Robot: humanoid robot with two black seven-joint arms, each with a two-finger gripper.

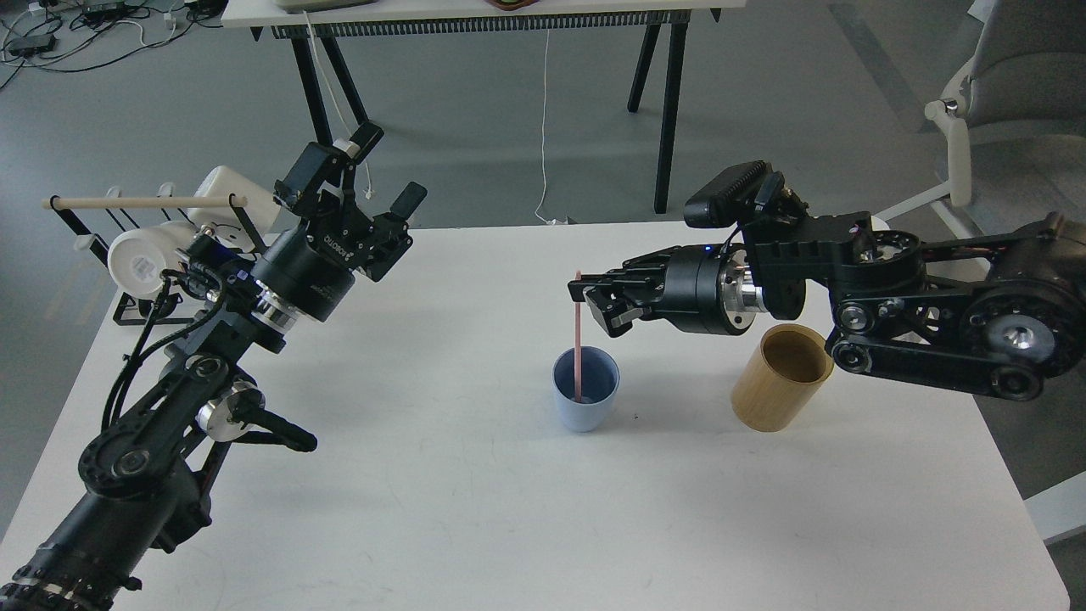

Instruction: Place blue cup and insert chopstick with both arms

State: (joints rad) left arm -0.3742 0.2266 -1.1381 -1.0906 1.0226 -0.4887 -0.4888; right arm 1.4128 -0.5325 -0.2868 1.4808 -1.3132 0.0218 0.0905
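Observation:
The pale blue cup (585, 389) stands upright near the middle of the white table (475, 509). The pink chopstick (578, 339) stands almost upright with its lower end inside the cup, at or near the bottom. My right gripper (585, 297) is opening around the stick's top end, just above the cup. My left gripper (356, 191) is open and empty, raised over the table's far left part, well away from the cup.
A tan wooden cylinder (782, 377) stands right of the cup, under my right forearm. A black wire rack (127, 246) with a wooden rod and white mugs sits at the far left corner. Another table and a chair stand beyond.

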